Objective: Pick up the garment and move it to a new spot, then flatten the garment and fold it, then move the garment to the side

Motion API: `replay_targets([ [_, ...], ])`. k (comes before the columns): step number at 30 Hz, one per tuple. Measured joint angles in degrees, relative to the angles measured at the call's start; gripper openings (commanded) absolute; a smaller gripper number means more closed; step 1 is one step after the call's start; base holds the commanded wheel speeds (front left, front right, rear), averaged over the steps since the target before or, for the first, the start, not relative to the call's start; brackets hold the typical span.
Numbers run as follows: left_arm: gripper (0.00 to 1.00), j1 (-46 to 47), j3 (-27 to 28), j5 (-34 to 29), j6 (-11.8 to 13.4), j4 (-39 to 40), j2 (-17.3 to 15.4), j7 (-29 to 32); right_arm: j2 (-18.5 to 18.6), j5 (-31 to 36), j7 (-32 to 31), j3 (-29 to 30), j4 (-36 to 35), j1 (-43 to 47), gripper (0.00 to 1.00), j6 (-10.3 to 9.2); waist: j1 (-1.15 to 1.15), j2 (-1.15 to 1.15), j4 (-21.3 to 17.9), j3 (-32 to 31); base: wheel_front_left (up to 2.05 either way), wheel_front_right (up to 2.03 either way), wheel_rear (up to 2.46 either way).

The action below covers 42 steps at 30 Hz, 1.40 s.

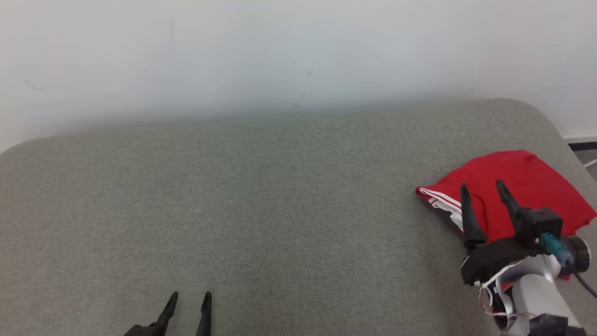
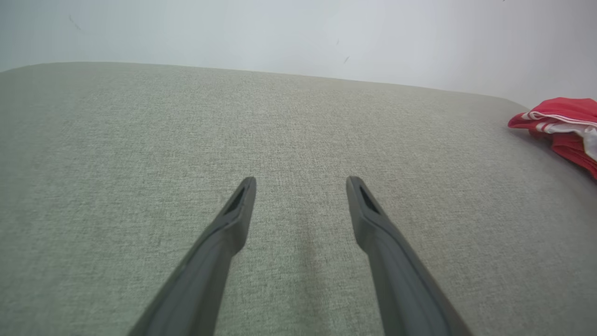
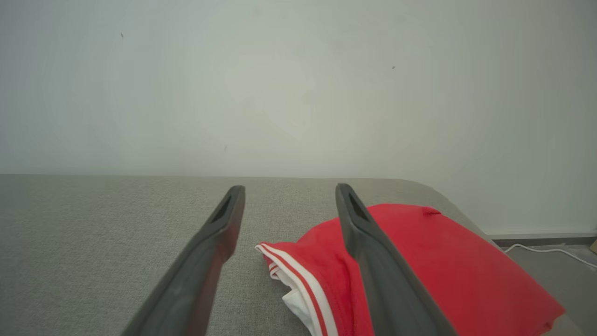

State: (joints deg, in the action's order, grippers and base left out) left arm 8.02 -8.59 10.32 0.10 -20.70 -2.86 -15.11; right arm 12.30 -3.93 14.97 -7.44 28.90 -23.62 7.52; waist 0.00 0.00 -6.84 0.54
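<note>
Right hand (image 1: 482, 185) hovers with its two long, dark, tapering fingers (image 1: 468, 219) spread wide and nothing between them, over the near edge of the garment (image 1: 536, 177). Whether the tips touch the cloth I cannot tell.

The garment is a soft red piece folded into a rough, slightly puffed four-sided shape. It lies at the far right of the worktop (image 1: 280, 186), close to its rounded corner. Its left edge shows layered folds trimmed with thin white stripes (image 1: 436, 195), and a bit of white fabric peeks out beneath them. The red top face is smooth, with a few shallow creases.

The worktop is padded and covered in grey-green woven cloth with a fine, grainy texture, and its corners are softly rounded. Behind it stands a plain, matte, pale wall (image 1: 280, 46).

Left hand (image 1: 190, 295) sits low at the near edge of the worktop, well apart from the garment, its slim matte fingers likewise parted wide and empty. In the left wrist view each tip has a narrow slot-like recess.

A pale forearm (image 1: 536, 284) with a teal connector (image 1: 550, 243) and thin loose wires carries the right hand. A white cable (image 3: 545, 249) lies on the floor beyond the worktop's right corner.
</note>
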Motion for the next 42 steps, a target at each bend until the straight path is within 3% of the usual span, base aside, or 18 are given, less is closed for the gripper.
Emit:
replay_targets([
  [9,1.0,-0.94,2.98,-2.34,1.02,0.42,-0.02,0.0,-2.65,-1.25,0.0,-0.21,-5.52,5.6,1.0,-0.01,0.0,0.0,3.53,-1.12,0.0,0.0,0.0],
  [19,1.0,-2.21,6.31,-3.78,1.53,1.35,-0.04,0.0,-4.95,-1.07,0.0,-0.14,-6.09,11.44,1.0,-0.01,0.0,0.0,6.79,-3.16,0.0,0.0,0.0],
  [42,1.0,-4.44,8.51,-4.47,0.71,2.53,-0.03,0.0,-6.7,-0.64,0.0,-0.29,-5.13,15.99,1.0,-0.01,0.0,0.0,5.47,-5.83,0.0,0.0,0.0],
])
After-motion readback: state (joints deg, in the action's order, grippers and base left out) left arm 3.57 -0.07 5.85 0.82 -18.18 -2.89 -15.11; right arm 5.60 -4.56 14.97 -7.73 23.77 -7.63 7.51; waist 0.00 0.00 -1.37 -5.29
